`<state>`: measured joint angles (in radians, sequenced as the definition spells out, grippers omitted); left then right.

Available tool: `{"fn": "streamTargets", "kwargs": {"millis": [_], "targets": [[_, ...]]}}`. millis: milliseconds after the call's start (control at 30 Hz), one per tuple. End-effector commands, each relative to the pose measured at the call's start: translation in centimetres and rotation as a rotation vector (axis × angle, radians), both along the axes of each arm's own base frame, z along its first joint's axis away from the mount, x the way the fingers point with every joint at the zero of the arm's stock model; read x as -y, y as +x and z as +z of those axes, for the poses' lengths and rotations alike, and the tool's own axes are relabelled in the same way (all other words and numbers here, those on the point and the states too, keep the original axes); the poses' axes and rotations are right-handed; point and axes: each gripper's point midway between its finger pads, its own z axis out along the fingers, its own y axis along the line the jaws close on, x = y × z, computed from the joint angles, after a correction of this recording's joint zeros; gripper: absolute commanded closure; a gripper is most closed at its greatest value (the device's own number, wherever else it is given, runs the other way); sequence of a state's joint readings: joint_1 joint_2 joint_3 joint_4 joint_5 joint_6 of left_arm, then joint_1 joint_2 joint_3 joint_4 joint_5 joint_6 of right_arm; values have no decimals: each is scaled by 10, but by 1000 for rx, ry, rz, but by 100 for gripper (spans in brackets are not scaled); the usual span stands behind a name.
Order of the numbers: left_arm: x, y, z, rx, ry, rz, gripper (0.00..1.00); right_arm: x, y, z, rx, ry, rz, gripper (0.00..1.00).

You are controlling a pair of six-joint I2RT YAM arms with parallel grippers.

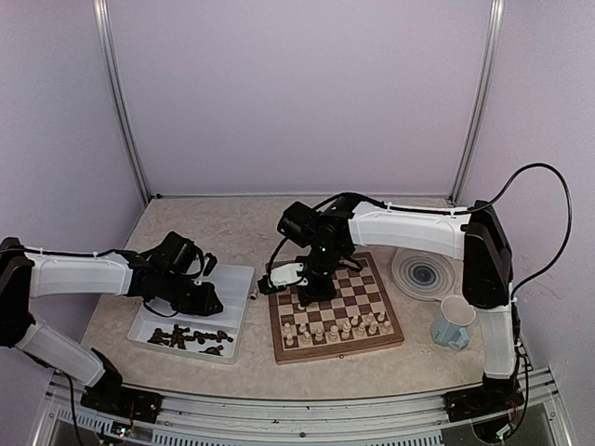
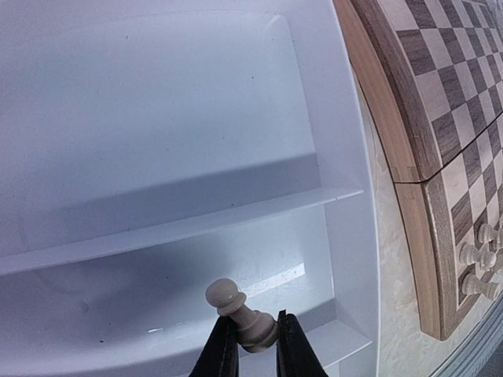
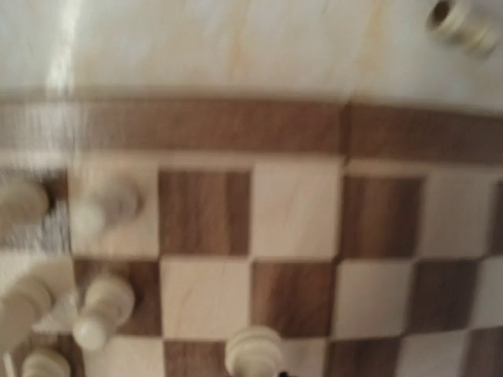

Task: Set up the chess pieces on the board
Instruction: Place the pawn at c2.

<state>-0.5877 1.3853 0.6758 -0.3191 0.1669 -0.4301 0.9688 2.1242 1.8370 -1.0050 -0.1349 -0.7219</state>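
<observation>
Chess pieces (image 1: pixel 337 327): one cream pawn (image 2: pixel 239 312) is clamped by its base in the left gripper (image 2: pixel 255 326), tilted, over the white tray (image 2: pixel 346 157). Dark pieces (image 1: pixel 191 336) lie in the tray's near compartment. The right gripper (image 1: pixel 311 283) is closed on a cream piece, low over the left part of the board (image 1: pixel 367 283). Cream pieces stand on the board's two near rows. One cream piece (image 3: pixel 456 22) lies on the bench (image 1: pixel 186 232), just off the board's border.
</observation>
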Motion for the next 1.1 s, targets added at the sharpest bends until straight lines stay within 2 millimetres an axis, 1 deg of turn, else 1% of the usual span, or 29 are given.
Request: {"fn": "streamTargets", "kwargs": {"millis": [0,133,200,367,533,867,1067], "targets": [[-2,6,3,9,8,14,88,26,-9,-1,24,-75,40,100],[-2,6,1,3,13,13,88,39,-18,-7,12,-108,55,100],[-2,7,1,4,14,13,88,41,-20,-8,2,-115,56,100],[-2,6,0,-1,15,11,88,37,-31,-8,-38,-106,77,99],[-2,6,-1,-2,17,11,88,36,-42,-15,-73,-124,95,98],[-2,7,-3,-8,21,10,88,32,-51,-21,-104,-129,108,97],[-2,6,-4,-12,20,9,88,29,-51,-24,-108,-128,113,96]]}}
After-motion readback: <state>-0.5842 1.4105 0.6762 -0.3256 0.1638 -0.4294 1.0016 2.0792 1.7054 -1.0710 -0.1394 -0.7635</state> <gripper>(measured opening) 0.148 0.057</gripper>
